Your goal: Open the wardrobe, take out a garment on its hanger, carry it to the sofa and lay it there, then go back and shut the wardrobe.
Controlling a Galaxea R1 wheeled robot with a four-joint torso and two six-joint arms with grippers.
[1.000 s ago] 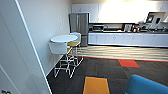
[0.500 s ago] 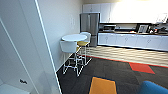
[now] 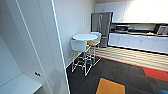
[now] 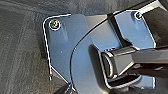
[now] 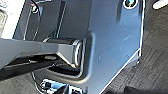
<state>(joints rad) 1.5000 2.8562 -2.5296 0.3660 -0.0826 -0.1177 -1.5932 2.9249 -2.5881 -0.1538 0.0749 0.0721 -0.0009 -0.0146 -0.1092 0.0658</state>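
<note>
A white wall panel [image 3: 37,45] is seen close at the left, with a round white table [image 3: 84,37] and stools [image 3: 80,47] beyond it. Kitchen cabinets [image 3: 135,41] and a steel fridge [image 3: 101,23] are seen across the dark carpet [image 3: 120,75]. The right claw is apart; whether the left claw is apart or together cannot be told.

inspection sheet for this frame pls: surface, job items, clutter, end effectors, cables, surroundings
Surface: dark carpet tiles with an orange tile and a red tile; striped floor by the kitchen.
Job's things: nothing seen.
Clutter: round white high table with white stools, one with a yellow seat.
End effectors: fingers cannot be made out in the left wrist view.
Cables: thin black cables in both wrist views.
Surroundings: white panel close on the left, white wall, steel fridge, white kitchen cabinets, microwave on the counter.
</note>
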